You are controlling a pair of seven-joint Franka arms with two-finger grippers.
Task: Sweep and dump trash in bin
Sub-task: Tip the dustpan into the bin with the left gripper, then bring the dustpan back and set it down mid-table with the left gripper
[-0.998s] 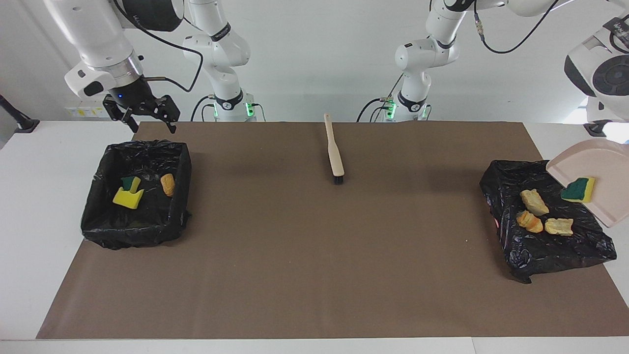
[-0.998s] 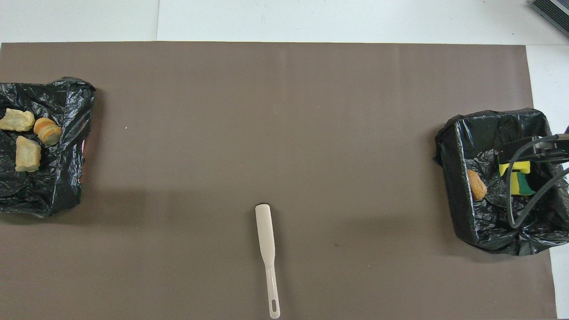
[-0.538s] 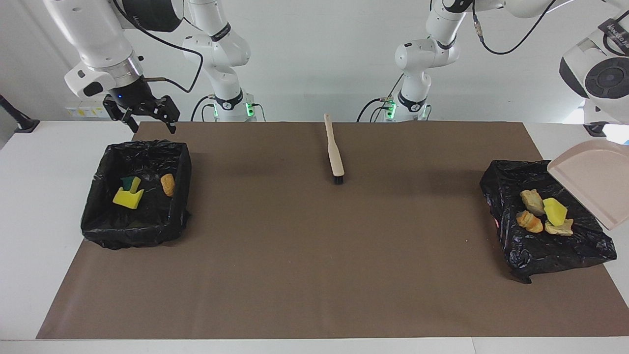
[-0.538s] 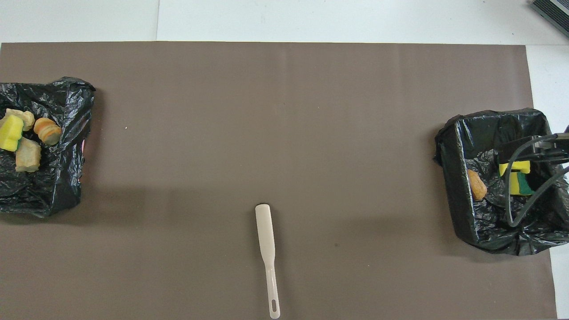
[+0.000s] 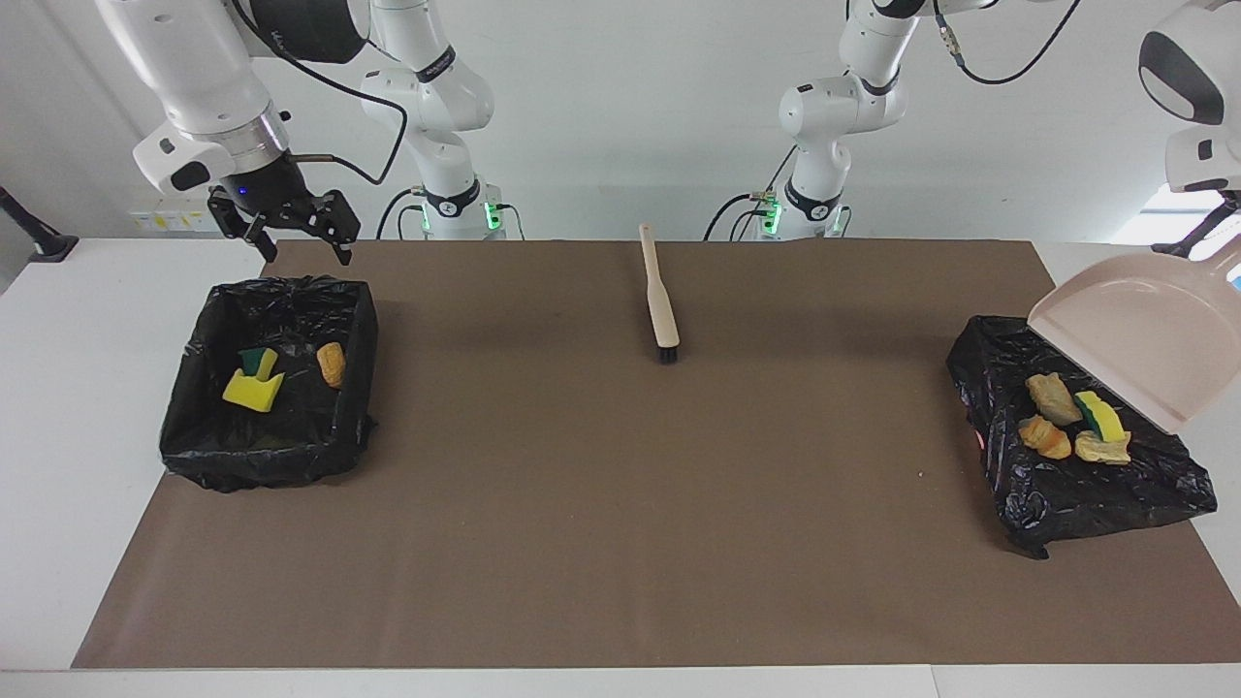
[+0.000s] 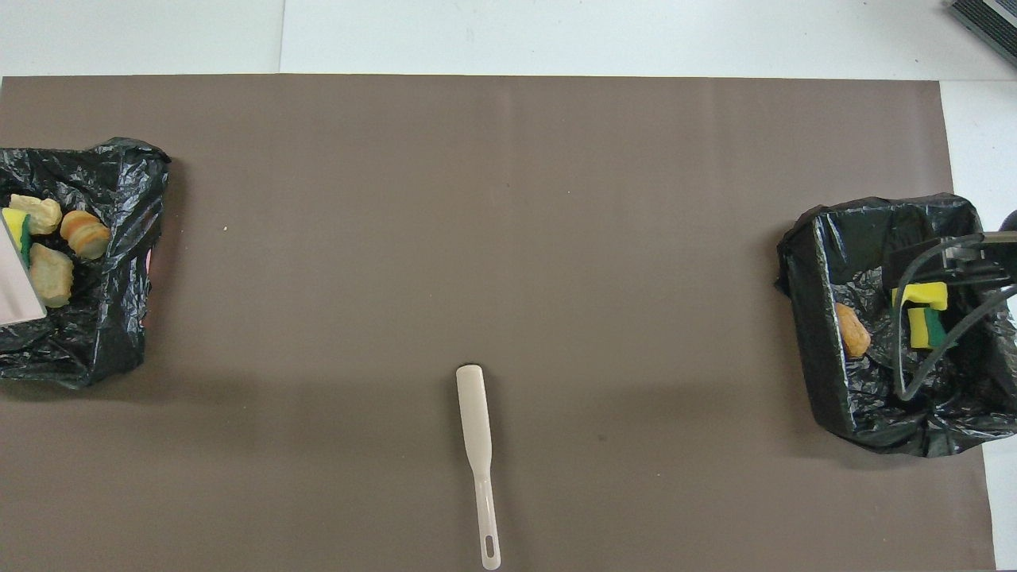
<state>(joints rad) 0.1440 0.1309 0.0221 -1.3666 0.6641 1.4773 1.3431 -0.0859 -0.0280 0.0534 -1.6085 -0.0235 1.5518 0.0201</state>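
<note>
looking across the table (image 5: 620, 543), i count seven scraps of trash and none of them lies on the brown mat (image 5: 601, 465) any more. four sit in the bin at the left arm's end (image 5: 999, 388): two tan chunks (image 5: 1053, 397), an orange one (image 5: 1044, 437) and a yellow sponge piece with green backing (image 5: 1098, 415), all bunched together on the black liner. three more lie in the bin at the right arm's end (image 5: 208, 427): two yellow and green sponge pieces (image 5: 254, 383) and an orange chunk (image 5: 331, 364)

the dustpan (image 5: 1134, 349) hangs tilted over the first bin, its lip pointing down at the pile, and its pan looks bare to me. the left gripper that carries it is past the edge of what i can see, though it must be closed on the dustpan's handle for it to hang like that. the right gripper (image 5: 286, 228) waits high over the other bin, fingers spread wide and holding nothing

the brush (image 5: 659, 296) lies flat in the middle of the mat, near the robots, with no gripper on it

so i judge the sweeping and dumping done; what seems left is only to set the dustpan down
</note>
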